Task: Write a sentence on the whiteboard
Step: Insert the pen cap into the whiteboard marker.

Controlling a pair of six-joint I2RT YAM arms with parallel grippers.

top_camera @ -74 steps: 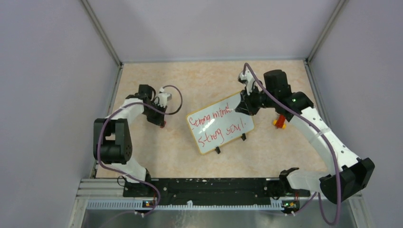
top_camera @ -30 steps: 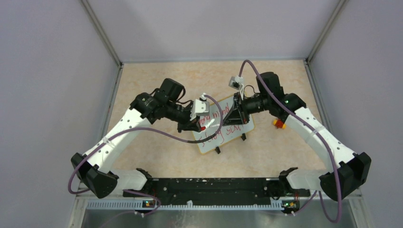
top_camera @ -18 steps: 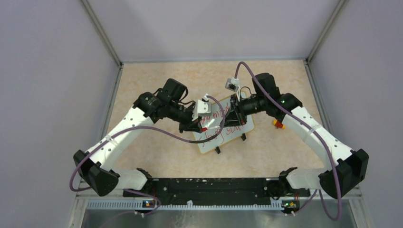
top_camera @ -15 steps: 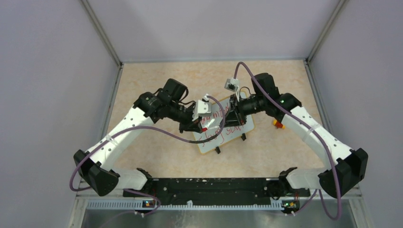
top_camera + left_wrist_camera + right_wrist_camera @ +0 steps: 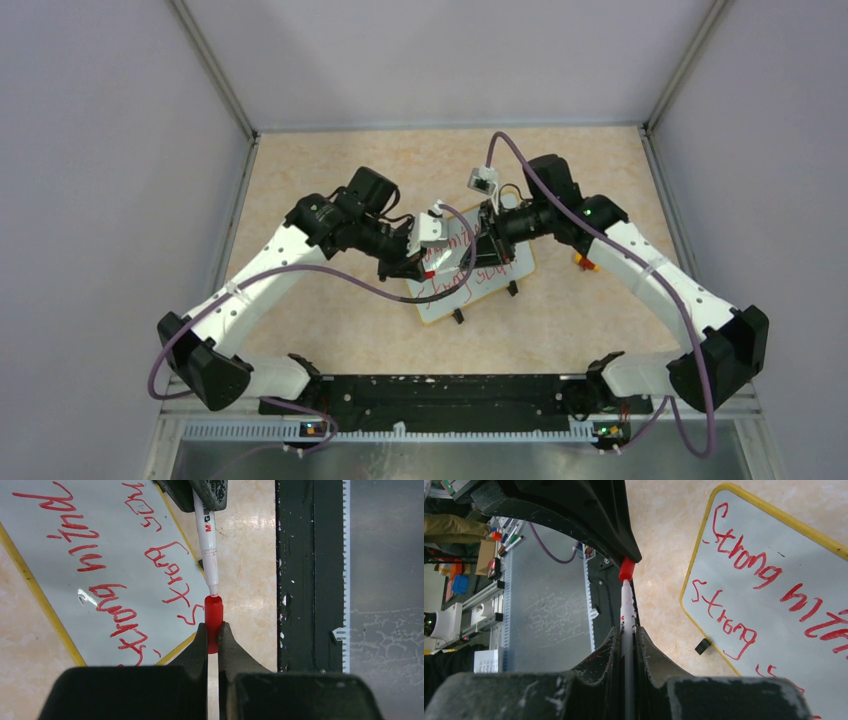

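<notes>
The whiteboard (image 5: 445, 300) lies tilted at mid-table, its yellow rim showing. The sentence (image 5: 120, 615) is two lines of red handwriting, of which "Strong" (image 5: 744, 560) is readable. My left gripper (image 5: 425, 268) hovers over the board, shut on a small red marker cap (image 5: 214, 620). My right gripper (image 5: 487, 235) faces it from the right, shut on a white marker (image 5: 626, 615). The marker's tip (image 5: 214, 592) sits at the cap's open mouth, and both are held above the board's left half.
A small yellow and red object (image 5: 585, 262) lies on the table right of the board. Two black clip feet (image 5: 459, 316) stick out from the board's near edge. A black rail (image 5: 430, 390) runs along the table's front, and grey walls enclose the other sides.
The left arm has swung from the table's left side to over the board with the cap. In the last second the right gripper moved left, and the marker tip now meets the cap.
</notes>
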